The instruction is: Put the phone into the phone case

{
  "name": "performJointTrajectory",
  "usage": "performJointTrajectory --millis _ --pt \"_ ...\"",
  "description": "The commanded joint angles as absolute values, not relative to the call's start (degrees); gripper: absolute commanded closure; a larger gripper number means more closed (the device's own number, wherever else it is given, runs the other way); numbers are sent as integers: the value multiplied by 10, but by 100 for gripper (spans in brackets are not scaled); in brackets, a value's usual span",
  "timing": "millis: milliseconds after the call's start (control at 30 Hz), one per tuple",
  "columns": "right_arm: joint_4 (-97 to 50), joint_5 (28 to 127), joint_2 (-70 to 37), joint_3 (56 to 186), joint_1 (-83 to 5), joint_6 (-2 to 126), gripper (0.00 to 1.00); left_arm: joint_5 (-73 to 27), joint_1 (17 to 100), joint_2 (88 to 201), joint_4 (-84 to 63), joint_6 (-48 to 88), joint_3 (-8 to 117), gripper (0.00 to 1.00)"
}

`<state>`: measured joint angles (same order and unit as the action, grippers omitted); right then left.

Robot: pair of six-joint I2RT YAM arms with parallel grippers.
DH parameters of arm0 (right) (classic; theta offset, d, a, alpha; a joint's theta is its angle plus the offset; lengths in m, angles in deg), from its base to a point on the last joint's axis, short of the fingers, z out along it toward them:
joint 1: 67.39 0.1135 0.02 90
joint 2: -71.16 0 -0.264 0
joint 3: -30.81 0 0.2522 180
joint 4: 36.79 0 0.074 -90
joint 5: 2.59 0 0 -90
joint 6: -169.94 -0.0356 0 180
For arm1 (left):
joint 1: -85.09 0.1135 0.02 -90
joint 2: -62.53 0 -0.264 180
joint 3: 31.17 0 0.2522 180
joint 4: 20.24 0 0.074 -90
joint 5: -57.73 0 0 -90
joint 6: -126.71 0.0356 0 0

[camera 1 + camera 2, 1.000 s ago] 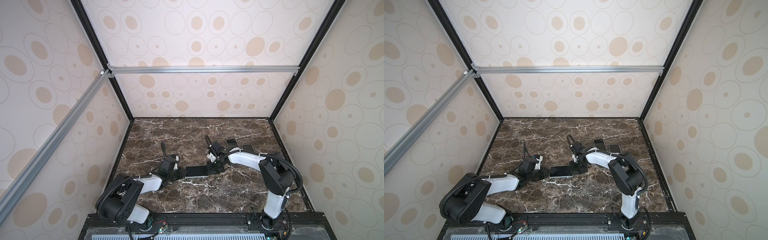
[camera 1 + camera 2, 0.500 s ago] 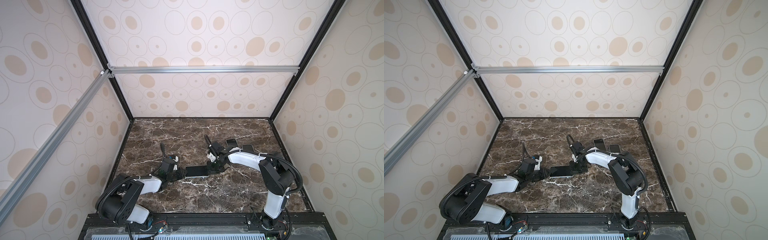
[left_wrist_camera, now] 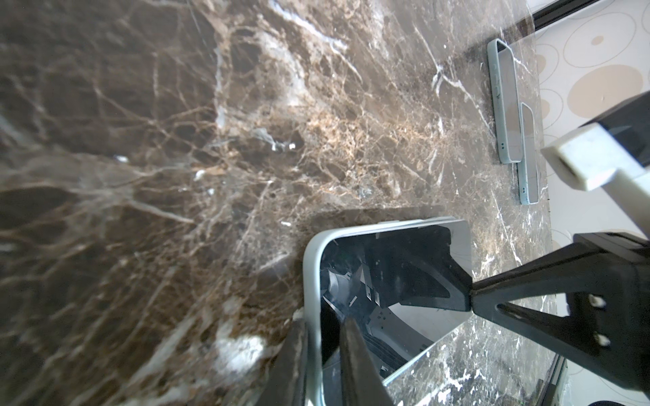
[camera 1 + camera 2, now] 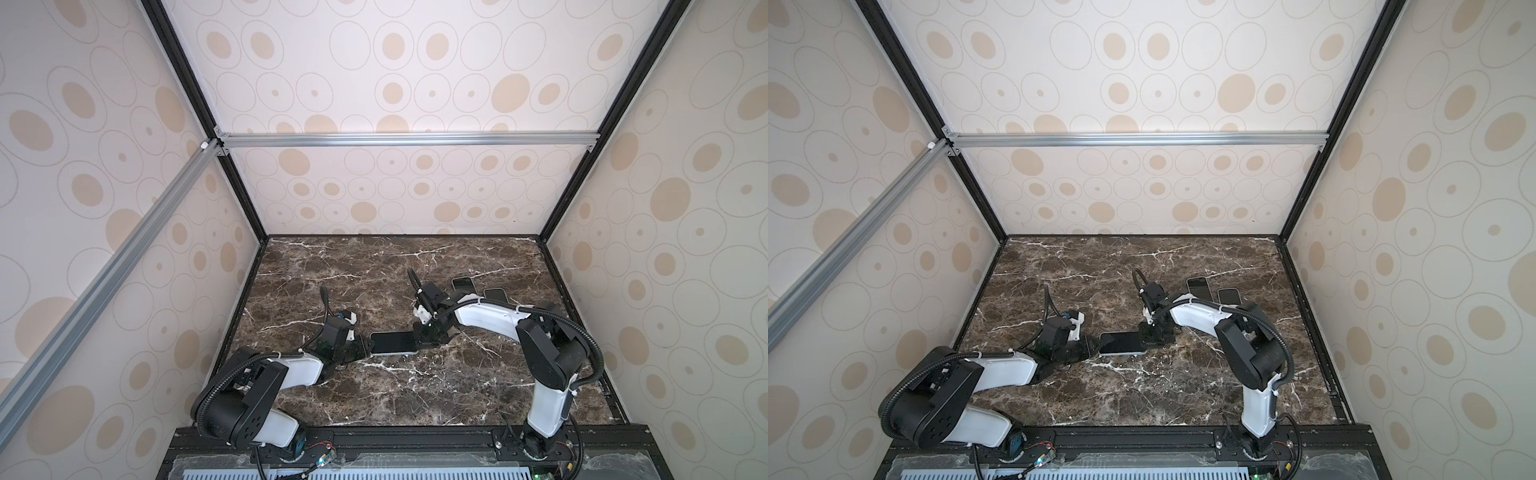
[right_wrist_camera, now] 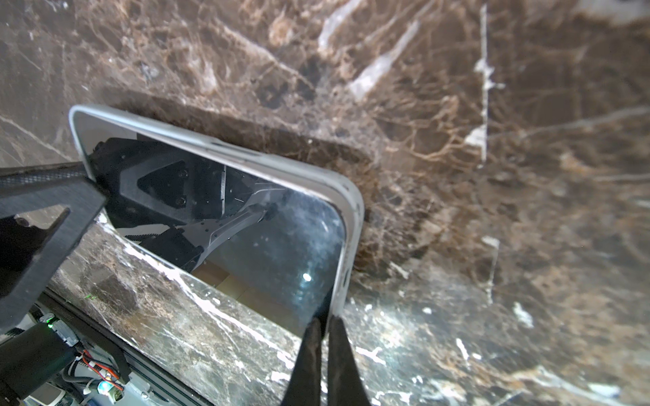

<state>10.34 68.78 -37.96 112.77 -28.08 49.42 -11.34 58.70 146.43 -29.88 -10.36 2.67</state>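
My work surface is a dark brown marble-look tabletop [image 4: 365, 270], polished and glossy, veined white. The flat phone [image 5: 263, 246] has a black glass face, smooth and mirror-bright, set in a pale grey case [image 5: 225, 146] of smooth matt plastic. The black fingers [image 5: 343, 362] of my right gripper [image 5: 325, 318] look matt. The silver frame rail [image 4: 395, 139] is brushed metal.

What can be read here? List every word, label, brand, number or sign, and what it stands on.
No text is readable.
The phone: dark screen, only reflections, no brand showing.
The back phones: no print visible.
The electronics at the front rail: any markings are too small to read.
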Motion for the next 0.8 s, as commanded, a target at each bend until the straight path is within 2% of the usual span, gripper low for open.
performJointTrajectory --millis 0,467,767 --pt "38 730 -564 1055 -230 511 94 -119 578 1502 -172 -100 -7 81" --pt "45 749 -606 1061 -228 522 93 -119 578 1508 -175 -101 -9 81" --pt "89 762 -531 1077 -228 524 93 -128 578 1491 -158 -97 9 81"
